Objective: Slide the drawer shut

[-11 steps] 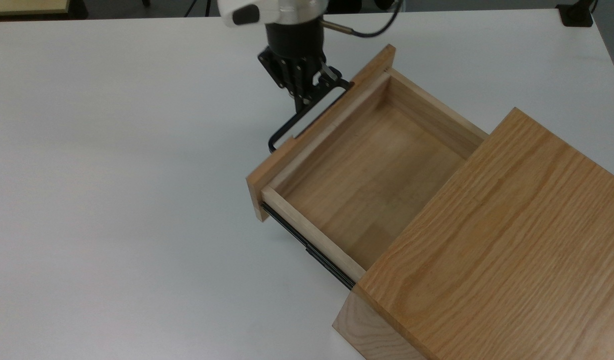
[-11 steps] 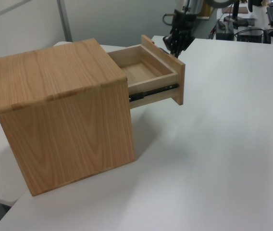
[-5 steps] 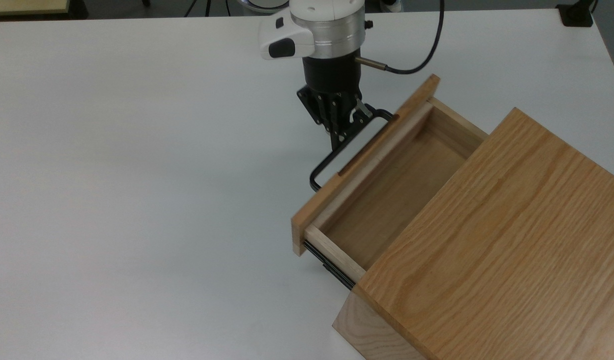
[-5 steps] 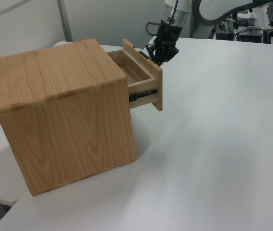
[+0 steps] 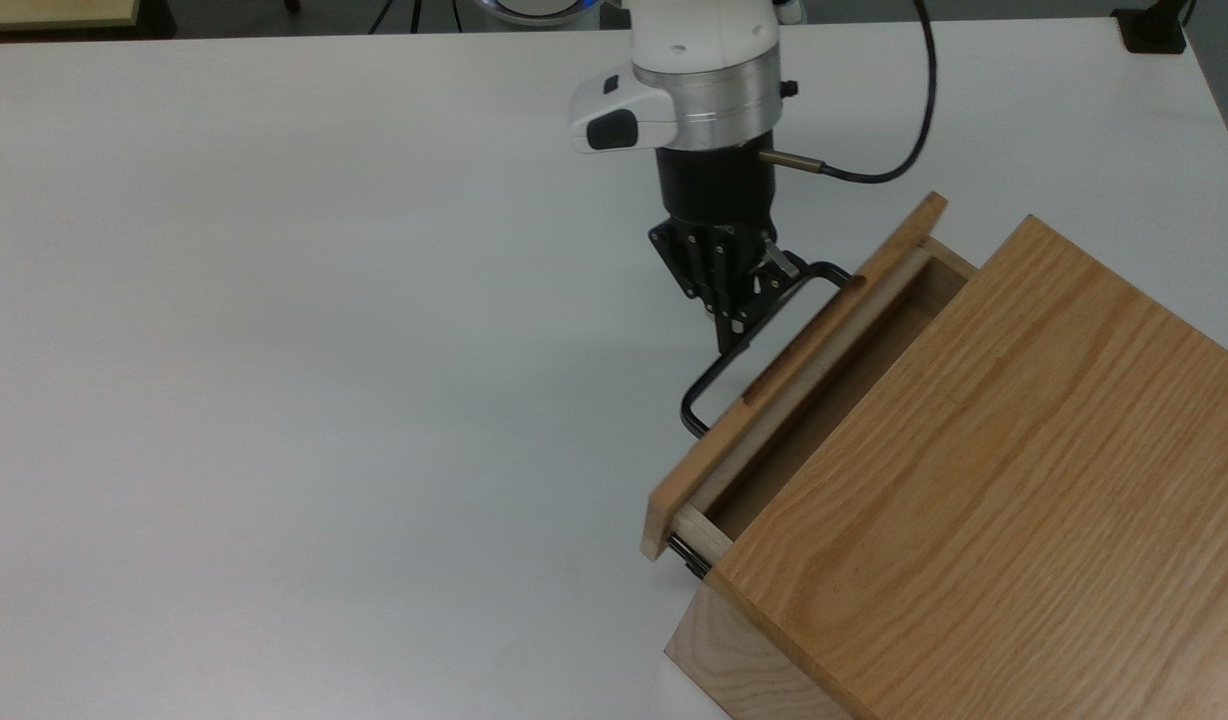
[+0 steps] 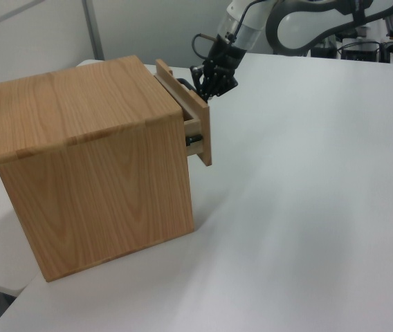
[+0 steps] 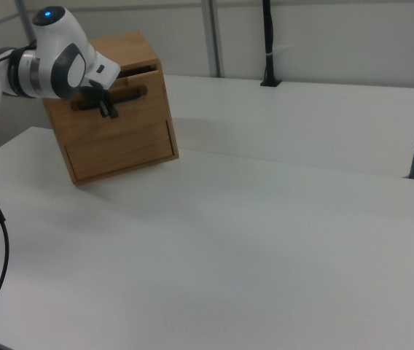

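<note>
Drawer [image 5: 789,375] is sitting in the upper slot of the oak cabinet [image 5: 984,480], sticking out only a short way toward the top view's left; a narrow strip of its interior is showing between the front panel and the cabinet top. Black side rail [image 5: 686,558] is peeking out at the near corner in the top view. End effector [image 5: 739,300] is coming down from the far side of the tabletop [image 5: 274,350] and gripping the black U-shaped handle [image 5: 749,345] near its middle, fingers clenched on the bar. In the left view the end effector [image 6: 210,72] is sitting just beyond the front panel [image 6: 186,111], which is standing slightly off the cabinet face. In the right view the white wrist [image 7: 61,55] is covering part of the cabinet front, dark fingers at the handle [image 7: 112,98]. Cable [image 5: 904,130] is looping off the wrist toward the top view's right.
</note>
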Tool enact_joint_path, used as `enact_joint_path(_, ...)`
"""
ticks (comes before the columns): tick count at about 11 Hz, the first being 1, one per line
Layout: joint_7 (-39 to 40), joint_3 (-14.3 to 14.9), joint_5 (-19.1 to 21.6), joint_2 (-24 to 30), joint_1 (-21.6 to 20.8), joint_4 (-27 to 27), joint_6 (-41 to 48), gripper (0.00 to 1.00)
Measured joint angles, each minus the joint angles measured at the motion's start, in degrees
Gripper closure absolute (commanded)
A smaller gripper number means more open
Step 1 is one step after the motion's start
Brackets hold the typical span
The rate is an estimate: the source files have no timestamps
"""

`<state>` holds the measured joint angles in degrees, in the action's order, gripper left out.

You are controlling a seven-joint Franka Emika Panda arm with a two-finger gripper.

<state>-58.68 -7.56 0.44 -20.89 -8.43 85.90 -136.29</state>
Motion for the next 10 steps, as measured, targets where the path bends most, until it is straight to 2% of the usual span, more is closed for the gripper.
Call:
enact_joint_path(7, -7.7, 0.0, -5.5, -4.9, -2.6, -3.5, -7.9, 1.0)
enact_joint_path(10, -9.2, 0.0, -6.1, -5.7, -2.9, -4.3, -9.1, 1.0)
